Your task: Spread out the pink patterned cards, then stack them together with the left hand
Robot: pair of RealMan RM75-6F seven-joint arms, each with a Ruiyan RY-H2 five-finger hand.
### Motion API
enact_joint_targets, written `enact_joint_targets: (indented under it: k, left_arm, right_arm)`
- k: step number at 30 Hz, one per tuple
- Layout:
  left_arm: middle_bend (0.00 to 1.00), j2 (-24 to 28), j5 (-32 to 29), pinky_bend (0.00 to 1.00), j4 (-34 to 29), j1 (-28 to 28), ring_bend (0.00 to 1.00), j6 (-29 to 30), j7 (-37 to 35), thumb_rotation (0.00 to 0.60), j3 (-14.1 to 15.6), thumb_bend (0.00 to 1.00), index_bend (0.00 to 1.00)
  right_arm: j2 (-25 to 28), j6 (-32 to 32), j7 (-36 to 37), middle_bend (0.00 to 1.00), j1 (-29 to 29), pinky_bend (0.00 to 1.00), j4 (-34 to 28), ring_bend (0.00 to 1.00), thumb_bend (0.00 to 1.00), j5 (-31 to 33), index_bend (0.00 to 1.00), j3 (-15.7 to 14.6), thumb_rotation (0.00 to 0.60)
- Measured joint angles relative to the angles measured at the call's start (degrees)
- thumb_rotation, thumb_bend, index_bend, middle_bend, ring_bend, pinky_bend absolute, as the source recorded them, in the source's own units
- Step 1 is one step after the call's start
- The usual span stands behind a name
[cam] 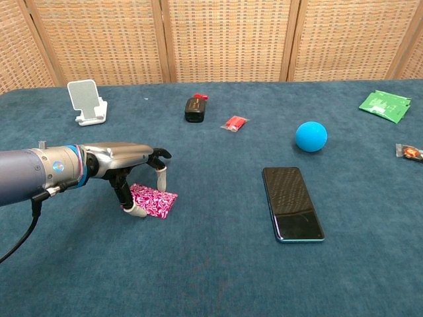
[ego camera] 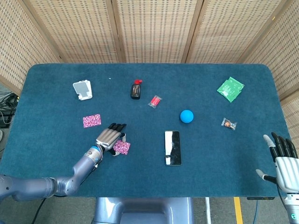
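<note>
At the near left of the surface, the left hand stands arched over a pink card, its fingertips on the card's edges and its thumb at the near corner, probably to slide or lift it toward the other card. It seems to pinch the card lightly and not to carry it. The right hand waits at the near right edge with its fingers apart and nothing in it, because the task gives the work to the left. A second pink card lies apart, further back on the left, so the two are spread out but not yet stacked.
</note>
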Motion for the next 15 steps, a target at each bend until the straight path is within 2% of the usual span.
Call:
enact_joint_targets:
  k: [11,15]
  left_arm:
    - [0.00,0.3,0.3,0.00,-0.2,0.1,0.00,-0.1,0.1,0.600,-0.1,0.23,0.33]
    - [0.00,0.4,0.3,0.00,-0.3,0.1,0.00,0.0,0.0,0.600,-0.2,0.23,0.31]
  right_arm:
    - [0.1,0.0,0.3,0.00,0.0,0.00,0.0,0.00,0.00,-0.2,0.00,-0.1,0.600]
    - [0.2,-0.1,0.4,0.00,0.0,0.00,-0.1,0.00,0.00,-0.3,0.00,-0.2,0.600]
